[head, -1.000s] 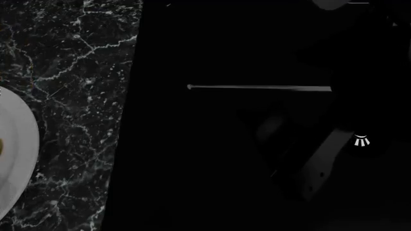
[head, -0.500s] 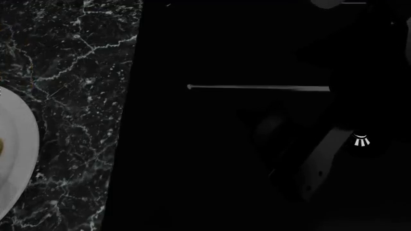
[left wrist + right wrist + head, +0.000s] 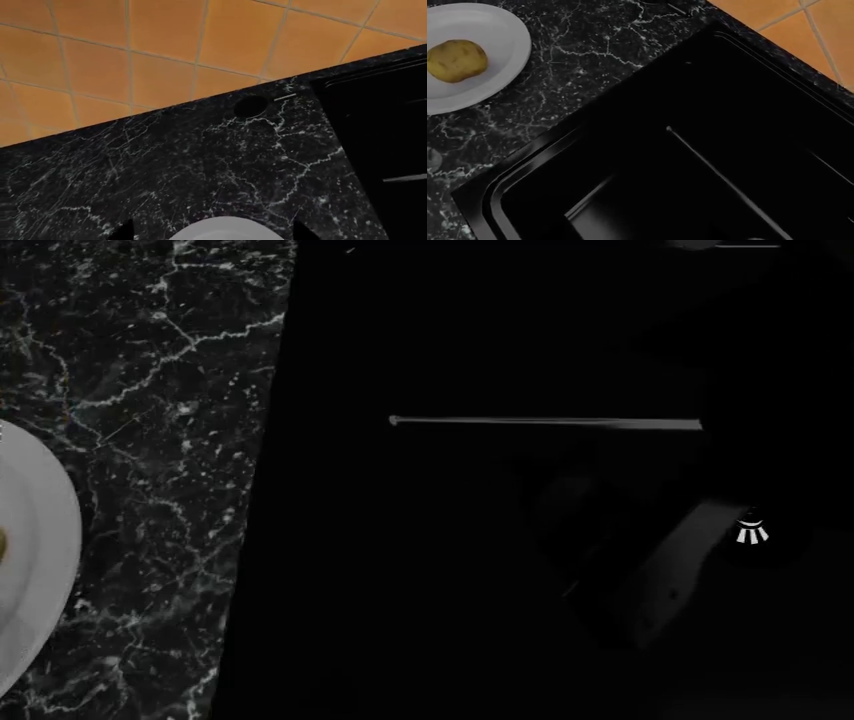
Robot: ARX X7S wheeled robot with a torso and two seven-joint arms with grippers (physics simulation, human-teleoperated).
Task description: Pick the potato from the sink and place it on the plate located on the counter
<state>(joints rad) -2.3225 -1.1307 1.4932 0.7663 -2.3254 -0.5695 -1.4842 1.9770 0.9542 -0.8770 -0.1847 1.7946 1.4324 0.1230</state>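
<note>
Already the potato is seen resting on the plate, which sits on the counter at about ten o'clock from the sink; the placing is judged done, with only pulling clear left. One dark arm is made out over the sink, angled toward seven o'clock. Whether either gripper is spread or pressed together cannot be told.
</note>
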